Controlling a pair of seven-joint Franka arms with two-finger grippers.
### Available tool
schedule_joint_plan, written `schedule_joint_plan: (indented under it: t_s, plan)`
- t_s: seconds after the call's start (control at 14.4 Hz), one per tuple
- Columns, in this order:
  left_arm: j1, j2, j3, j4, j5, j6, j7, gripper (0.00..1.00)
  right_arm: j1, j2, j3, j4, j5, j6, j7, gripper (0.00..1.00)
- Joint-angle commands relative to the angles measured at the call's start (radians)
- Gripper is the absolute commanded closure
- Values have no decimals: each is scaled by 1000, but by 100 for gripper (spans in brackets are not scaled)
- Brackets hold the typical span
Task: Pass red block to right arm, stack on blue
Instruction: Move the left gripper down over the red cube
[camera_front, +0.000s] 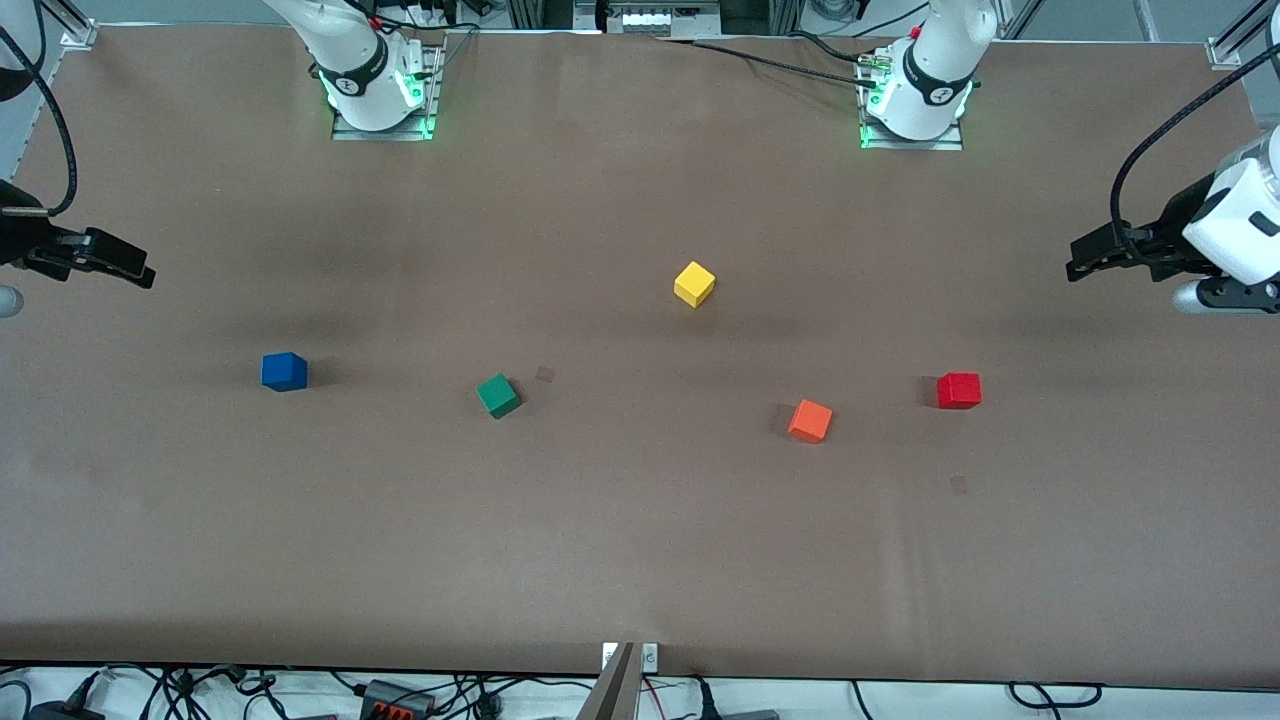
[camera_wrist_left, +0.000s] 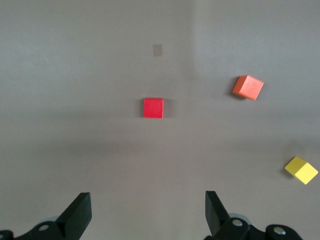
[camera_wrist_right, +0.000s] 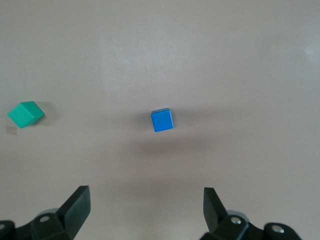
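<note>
Front view: red block (camera_front: 958, 390) sits on the tabletop (camera_front: 640, 540) toward the left arm's end, blue block (camera_front: 284, 371) toward the right arm's. Left tool (camera_wrist_left: 147, 212) and right tool (camera_wrist_right: 146, 210) hang wide apart, empty. No writing is legible.

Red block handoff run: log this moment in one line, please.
stage: not started | red block: on table | blue block: on table, bare | left gripper: open, empty | right gripper: open, empty

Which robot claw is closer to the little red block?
The left claw. It hangs open, up in the air at the left arm's end of the table where the red block sits. The right claw hangs open at the right arm's end, by the blue block.
</note>
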Motion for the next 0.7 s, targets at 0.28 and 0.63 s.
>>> schedule_joint_plan:
  t_s: [0.28,0.63]
  plan:
    - [5,174,-5,18,13,17,16,0,4,-2,3,5,-5,-8,-12,0]
    - [7,253,-4,-104,18,253,22,0,4,-2,3,6,-7,-6,-12,0]
